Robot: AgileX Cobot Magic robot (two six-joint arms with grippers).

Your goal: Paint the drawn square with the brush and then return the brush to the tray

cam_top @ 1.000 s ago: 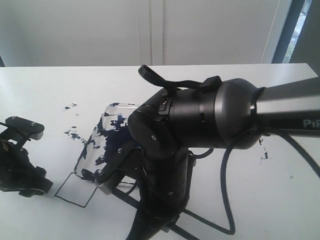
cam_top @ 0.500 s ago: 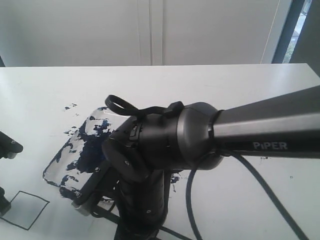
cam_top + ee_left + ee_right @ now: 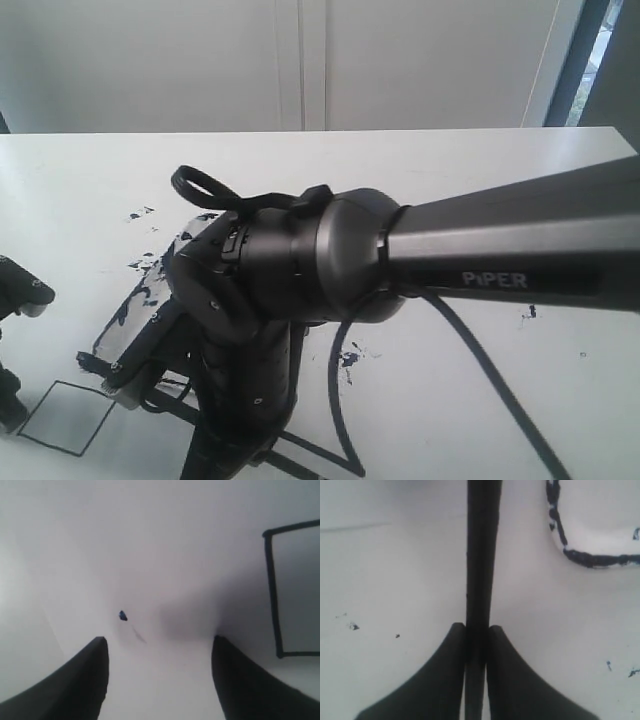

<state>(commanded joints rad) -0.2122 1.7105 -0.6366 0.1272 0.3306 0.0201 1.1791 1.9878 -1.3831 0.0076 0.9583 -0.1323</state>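
Right wrist view: right hand (image 3: 477, 630) clamped tight on the brush (image 3: 481, 555), a thin black stick running straight out btwn the fingers and off frame; tip and silver band not seen. Corner of the tray (image 3: 580, 557) sits beside the brush, apart from it, rim smeared dark blue-black. Exterior view: the drawn square (image 3: 66, 418) is a thin black outline, inside blank, low left on the white desk (image 3: 500, 180), near the tray's end, with bare desk and a few paint flecks (image 3: 140, 213) around. Left hand (image 3: 160, 650) has fingers apart, nothing btwn, over bare desk next to the square. Right arm (image 3: 330, 260) blocks most of the tray; left hand cut off at frame edge.
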